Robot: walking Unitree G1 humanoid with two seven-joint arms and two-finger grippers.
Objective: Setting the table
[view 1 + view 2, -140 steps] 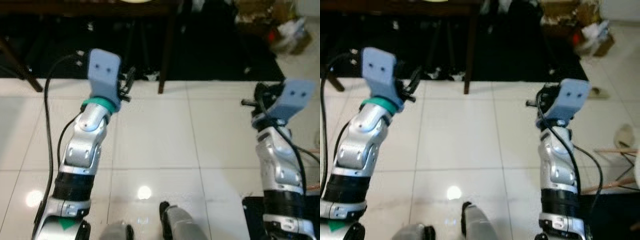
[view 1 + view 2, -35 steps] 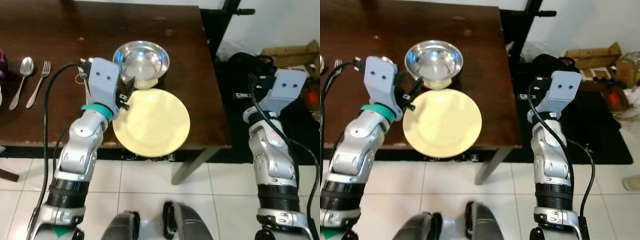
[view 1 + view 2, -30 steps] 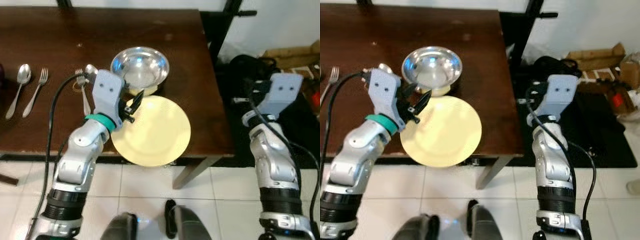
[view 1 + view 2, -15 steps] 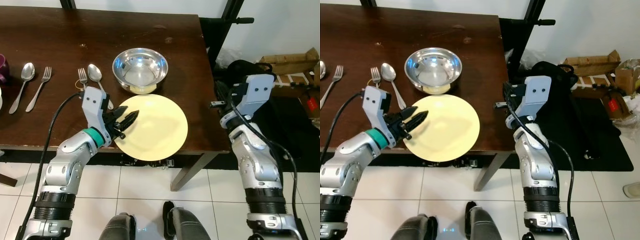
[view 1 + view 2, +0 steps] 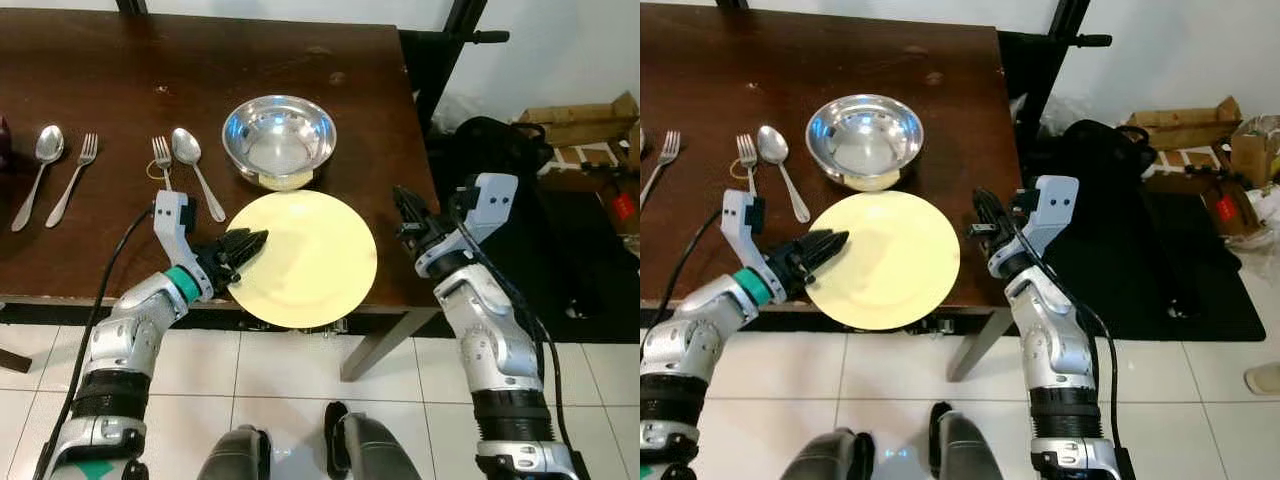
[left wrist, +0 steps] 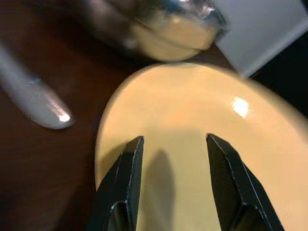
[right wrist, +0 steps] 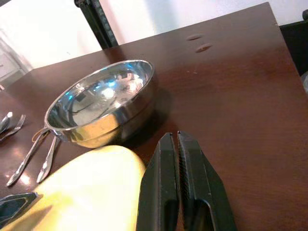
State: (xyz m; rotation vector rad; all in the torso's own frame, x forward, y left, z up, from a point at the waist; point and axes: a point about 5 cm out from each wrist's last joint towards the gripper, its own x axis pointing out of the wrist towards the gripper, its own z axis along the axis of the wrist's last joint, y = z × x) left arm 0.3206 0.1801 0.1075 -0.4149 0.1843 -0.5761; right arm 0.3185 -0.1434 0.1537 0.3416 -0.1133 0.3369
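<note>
Just ahead of the left gripper (image 5: 243, 243) lies the yellow plate (image 5: 305, 258), on the near edge of the dark wooden table (image 5: 120, 70), its near rim reaching slightly past the table edge. The left gripper's two black fingers (image 6: 126, 183) are spread apart over the plate's left rim; whether they touch the plate cannot be told. Beyond those fingertips, touching or nearly touching the plate's far rim, sits the steel bowl (image 5: 279, 136), with the plate's reflection showing on its near side. To the left of that gripper, farther back on the table, lie a fork (image 5: 161, 157) and a spoon (image 5: 193, 168) side by side, and farther left again a second spoon (image 5: 34, 170) and fork (image 5: 66, 176).

The right gripper (image 5: 985, 217) is over the table's right edge, just right of the plate and apart from it, with its fingers (image 7: 166, 187) pressed together and holding nothing. From its wrist view the bowl stands ahead of the fingertips and the plate's rim lies beside them.

To the right of the right arm, on the floor off the table, are a black bag (image 5: 500, 145) and cardboard boxes (image 5: 580, 110).
</note>
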